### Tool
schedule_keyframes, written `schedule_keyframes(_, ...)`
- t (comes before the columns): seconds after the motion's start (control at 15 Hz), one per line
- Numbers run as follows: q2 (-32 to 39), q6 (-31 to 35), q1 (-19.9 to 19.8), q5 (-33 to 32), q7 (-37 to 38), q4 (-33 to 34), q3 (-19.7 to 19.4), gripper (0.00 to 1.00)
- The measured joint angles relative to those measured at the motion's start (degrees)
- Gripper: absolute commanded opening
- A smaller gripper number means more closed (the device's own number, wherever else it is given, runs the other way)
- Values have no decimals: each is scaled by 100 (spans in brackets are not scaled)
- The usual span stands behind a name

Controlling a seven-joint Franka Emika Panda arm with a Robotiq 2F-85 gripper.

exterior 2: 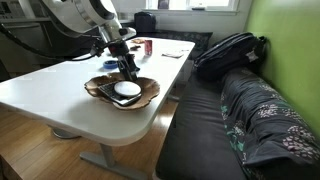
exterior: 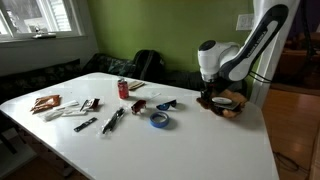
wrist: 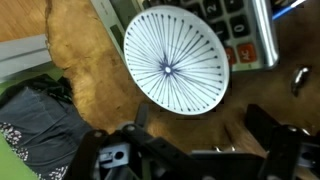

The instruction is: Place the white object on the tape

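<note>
The white object (wrist: pixel 175 55) is a flat round disc with thin radial lines. It lies in a brown wooden bowl (wrist: pixel 85 70), and it shows in both exterior views (exterior: pixel 222 100) (exterior 2: pixel 127 90). The bowl (exterior 2: pixel 100 90) stands near the table's end. My gripper (wrist: pixel 200 130) hangs just above the bowl beside the disc, open, with nothing between its fingers; it also shows in both exterior views (exterior: pixel 213 95) (exterior 2: pixel 127 68). The tape (exterior: pixel 159 119), a small blue roll, lies flat on the white table, well away from the bowl, toward the table's middle.
A calculator (wrist: pixel 232 25) lies partly under the disc in the bowl. A red can (exterior: pixel 123 88), sunglasses (exterior: pixel 165 104), pens and elongated white pieces (exterior: pixel 85 115) are spread over the table. A dark bench with a bag (exterior 2: pixel 230 50) runs alongside.
</note>
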Motion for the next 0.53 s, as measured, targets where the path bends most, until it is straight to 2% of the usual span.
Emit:
schedule_keyframes(0.13, 127, -116, 0, 41, 5, 69, -20, 79)
schedule_keyframes(0.53, 154, -768, 107, 118, 3, 149, -1, 21)
